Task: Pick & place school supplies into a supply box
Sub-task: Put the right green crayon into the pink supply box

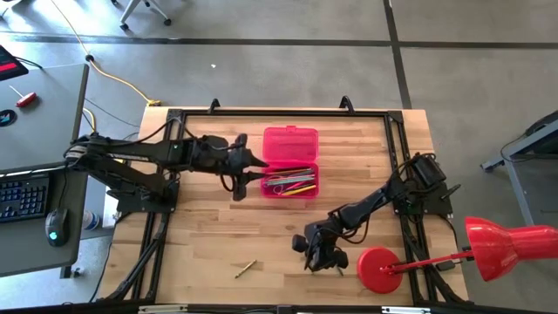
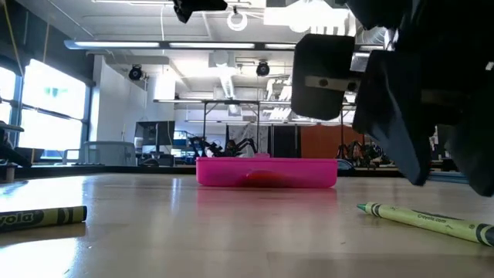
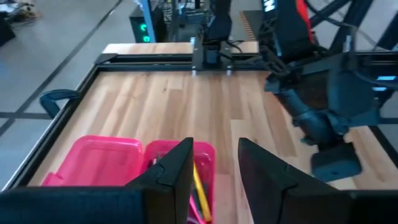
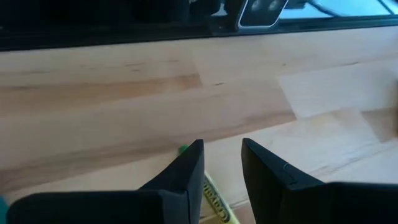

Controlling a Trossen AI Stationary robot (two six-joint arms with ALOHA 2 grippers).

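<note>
Left arm: reaches in from the tabletop's (image 1: pixel 261 235) left edge, stretched toward the centre. Left claw (image 1: pixel 241 181) hangs at the left side of the supply box (image 1: pixel 290 162); in the left wrist view its fingers (image 3: pixel 177 171) stand parted with bare gap between them, nothing held, over the box's open compartment.

Right arm: folded forward from the right edge, wrist bent down near the front. Right claw (image 1: pixel 320 259) sits low over the tabletop beside the round base of a red lamp (image 1: pixel 488 244). Its fingers (image 4: pixel 186 171) are parted and empty, a yellow-green crayon (image 4: pixel 214 199) lying on the wood just under the gap.

Supply box: pink, lid laid open toward the far edge, in the middle rear of the tabletop; pencils and pens (image 1: pixel 292 181) lie inside the near half.

Loose items: one crayon (image 1: pixel 245 269) near the front edge, well apart from both claws.

Writing: low view shows two crayons with printed wrappers; the left crayon (image 2: pixel 42 218) reads "yola", cut off by the frame. The other's lettering reads "Crayola".

Hidden: the right arm blocks much of the low view.
</note>
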